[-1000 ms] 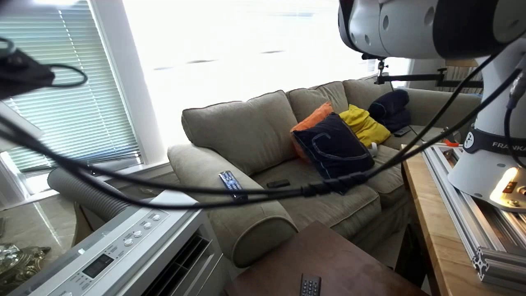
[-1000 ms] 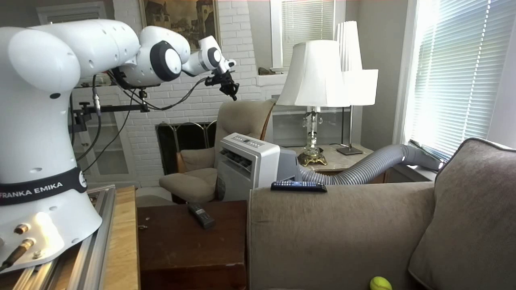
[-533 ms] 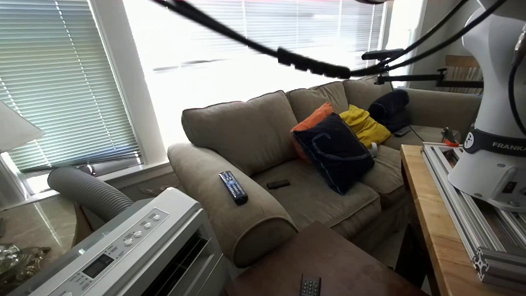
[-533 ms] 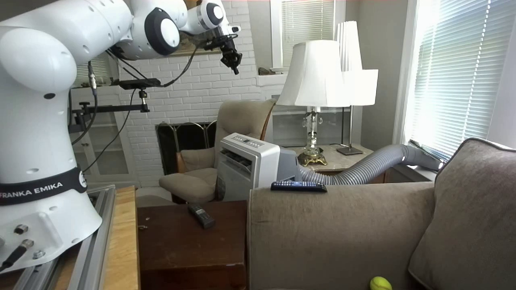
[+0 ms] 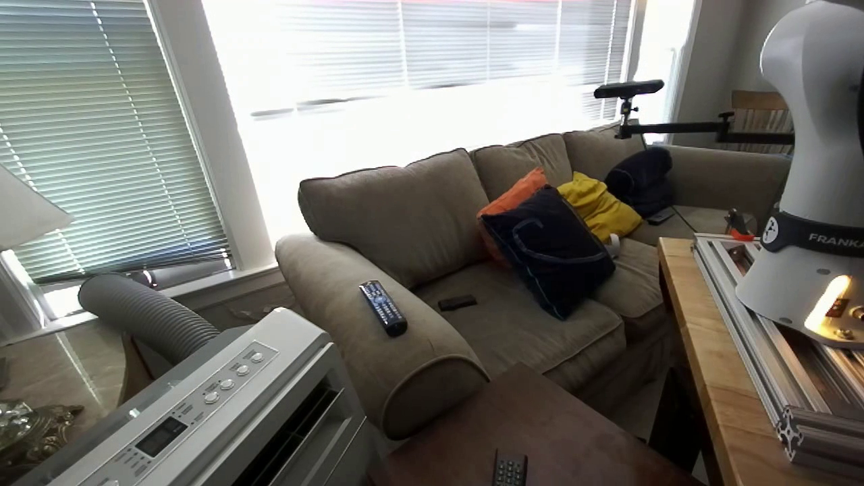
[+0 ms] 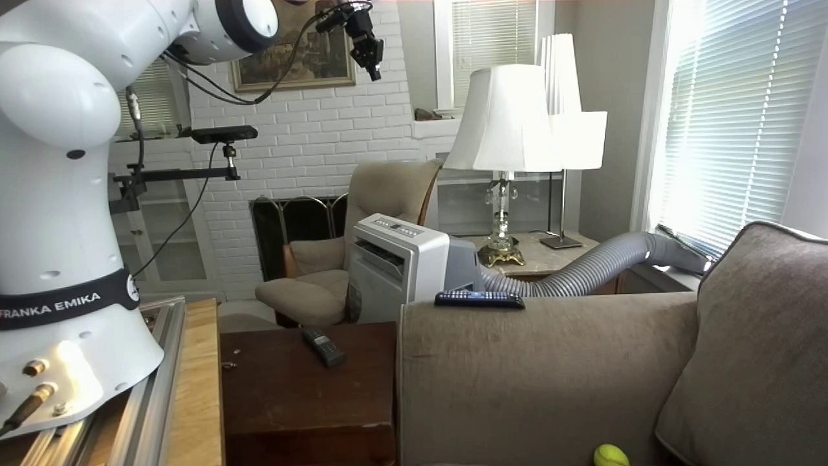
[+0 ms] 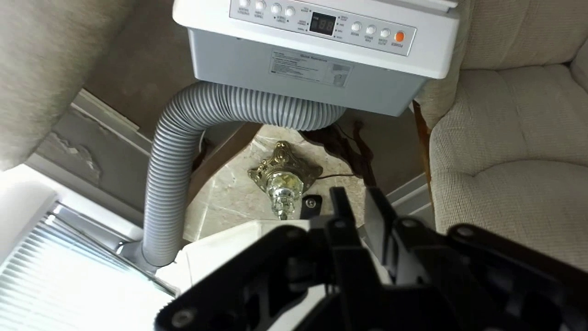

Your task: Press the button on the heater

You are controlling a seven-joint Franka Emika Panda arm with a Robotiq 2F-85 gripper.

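Hovered with black two-fingered gripper (image 7: 356, 191), parted slightly at jaws, empty, well apart from white boxy plastic heater (image 5: 226, 412), near left in exterior view. Seemed pre-press; needed lowering, perhaps toward round orange button (image 7: 399, 36).

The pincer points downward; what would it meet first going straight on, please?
The pincer would probably meet the heater; depth is unclear, so it might pass behind toward the grey hose.

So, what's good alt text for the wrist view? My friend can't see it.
A white heater sits at the top, its upside-down control panel showing white buttons, one orange button and a display. Blurred black jaws show below, clear of the heater; a grey hose curves to a window.
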